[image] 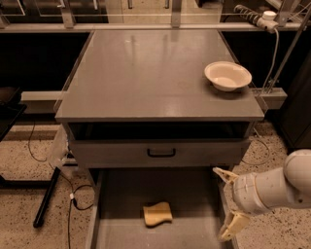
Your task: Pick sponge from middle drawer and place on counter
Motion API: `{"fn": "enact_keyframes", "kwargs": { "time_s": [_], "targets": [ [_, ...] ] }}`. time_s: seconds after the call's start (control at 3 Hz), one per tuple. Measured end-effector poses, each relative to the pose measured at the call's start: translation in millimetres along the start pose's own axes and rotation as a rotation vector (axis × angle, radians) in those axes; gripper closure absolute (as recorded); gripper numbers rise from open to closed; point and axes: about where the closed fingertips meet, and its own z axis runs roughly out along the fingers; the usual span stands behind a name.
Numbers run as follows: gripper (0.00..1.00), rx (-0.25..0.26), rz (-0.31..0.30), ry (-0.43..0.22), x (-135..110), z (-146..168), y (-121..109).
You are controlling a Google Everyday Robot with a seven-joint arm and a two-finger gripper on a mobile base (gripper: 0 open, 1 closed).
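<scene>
The pale yellow sponge [157, 214] lies flat on the floor of the open middle drawer [121, 204], near its centre. The grey counter [146, 73] spans the cabinet top above. My gripper [227, 204] is at the lower right, beside the drawer's right wall, well right of the sponge and at about its level. Its two cream fingers [224, 174] stand spread apart with nothing between them.
A cream round bowl [227, 75] sits at the counter's right edge. A grey drawer front with a small black handle [161, 153] is closed above the open drawer. Cables and a black bar [46, 197] lie on the floor at left. A power strip [250, 14] sits at the back right.
</scene>
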Motion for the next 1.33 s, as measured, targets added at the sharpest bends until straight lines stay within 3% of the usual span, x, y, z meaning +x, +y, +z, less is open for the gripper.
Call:
{"fn": "enact_keyframes", "kwargs": {
  "time_s": [0.33, 0.67, 1.33],
  "targets": [
    [0.00, 0.036, -0.039, -0.090, 16.9, 44.8, -1.4],
    [0.00, 0.024, -0.012, -0.120, 40.6, 91.0, -0.4],
    [0.00, 0.025, -0.014, -0.102, 42.3, 106.0, -0.5]
  ]
}}
